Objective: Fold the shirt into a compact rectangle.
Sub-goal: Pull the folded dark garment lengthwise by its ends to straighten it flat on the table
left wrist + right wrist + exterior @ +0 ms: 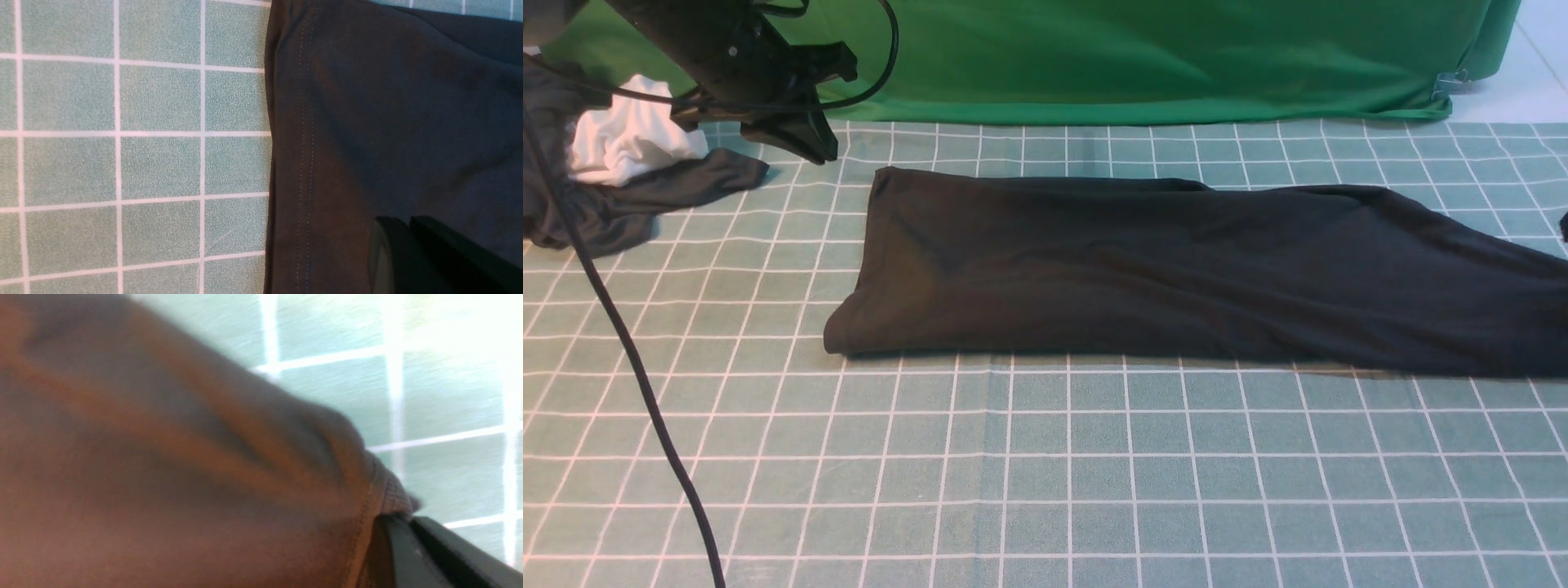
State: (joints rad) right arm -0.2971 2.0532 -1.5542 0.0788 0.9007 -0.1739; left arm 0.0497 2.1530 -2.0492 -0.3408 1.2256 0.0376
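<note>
The black shirt [1143,269] lies as a long strip across the middle of the checked table, its stitched hem end at the left. My left gripper [809,147] hangs raised at the back left, beyond that end. In the left wrist view the left gripper [402,222] is shut and empty, seen over the shirt [388,122] beside the hem stitching. My right gripper does not show in the front view. In the right wrist view the right gripper [402,518] is shut, with a ribbed edge [394,494] of the shirt [163,457] pinched at its tips.
A dark grey garment [629,204] with a white cloth [629,139] on it lies at the back left. A black cable [645,392] runs down the left side. A green backdrop [1135,57] closes off the far edge of the tablecloth [1045,474].
</note>
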